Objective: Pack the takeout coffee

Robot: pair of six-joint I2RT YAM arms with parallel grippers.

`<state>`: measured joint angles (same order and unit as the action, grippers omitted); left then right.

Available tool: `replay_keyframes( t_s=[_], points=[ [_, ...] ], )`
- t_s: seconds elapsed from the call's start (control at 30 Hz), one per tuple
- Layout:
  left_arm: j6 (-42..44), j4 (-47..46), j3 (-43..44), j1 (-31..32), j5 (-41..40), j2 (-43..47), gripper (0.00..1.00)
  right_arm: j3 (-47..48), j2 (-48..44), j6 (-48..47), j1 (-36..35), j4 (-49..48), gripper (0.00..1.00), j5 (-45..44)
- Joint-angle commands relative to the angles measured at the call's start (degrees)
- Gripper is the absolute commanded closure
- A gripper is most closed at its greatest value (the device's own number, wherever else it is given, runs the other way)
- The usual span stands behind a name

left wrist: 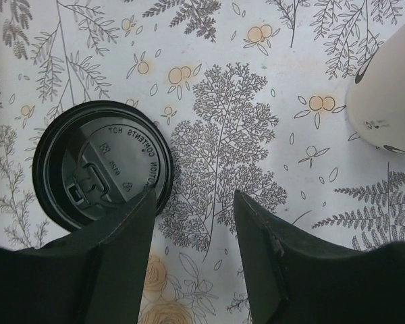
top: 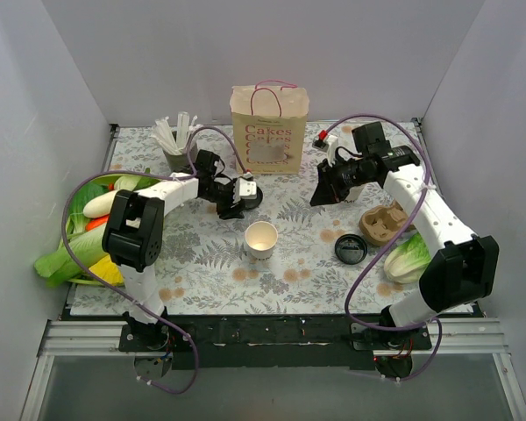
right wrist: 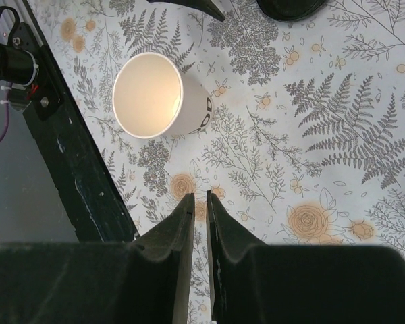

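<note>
1 lidless takeout coffee (top: 261, 239) stands mid-tabletop. 2 black lids lie apart: first lid (left wrist: 101, 165) just beside the left gripper (left wrist: 194, 197), its jaws spread and empty; second lid (top: 351, 250) toward the right edge. On the right gripper (right wrist: 199, 197) the jaws are nearly pressed together, empty.

Setting: a robot test cell in a lab, not a working café.

Evidence:
- Plain pale panel walls (top: 44, 105) box in the surface (top: 210, 281) on three sides.
- The left arm (top: 145, 219) and right arm (top: 430, 210) are bolted to a black rail (top: 272, 331) along the near edge.
- A purple cable (top: 373, 115) loops loose.
- A fern-print cloth covers the surface.

Staged props:
- paper bag printed "Cakes" (top: 269, 132), far edge
- heap of vegetables (top: 88, 246), left edge
- white paper cup (top: 261, 239), centre
</note>
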<state>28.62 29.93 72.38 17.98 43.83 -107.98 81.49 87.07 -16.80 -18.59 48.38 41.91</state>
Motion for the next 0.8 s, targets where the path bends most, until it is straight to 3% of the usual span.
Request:
replay_keyframes(
  t_s=[0.0, 0.47, 0.77],
  points=[
    [3.4, -2.4, 2.2, 1.0, -0.8, -0.6, 0.52, -0.9, -2.8, -1.0, 0.8, 0.4, 0.8, -0.8],
    [5.4, -7.0, 0.4, 2.9, -6.6, -3.5, 0.69, -1.1, -1.1, -0.7, 1.7, 0.0, 0.8, 0.0],
    [4.5, -9.1, -0.6, 3.5, -8.9, -3.3, 0.88, -1.8, -1.1, -0.8, 1.7, -0.7, 0.8, 0.3]
  ],
)
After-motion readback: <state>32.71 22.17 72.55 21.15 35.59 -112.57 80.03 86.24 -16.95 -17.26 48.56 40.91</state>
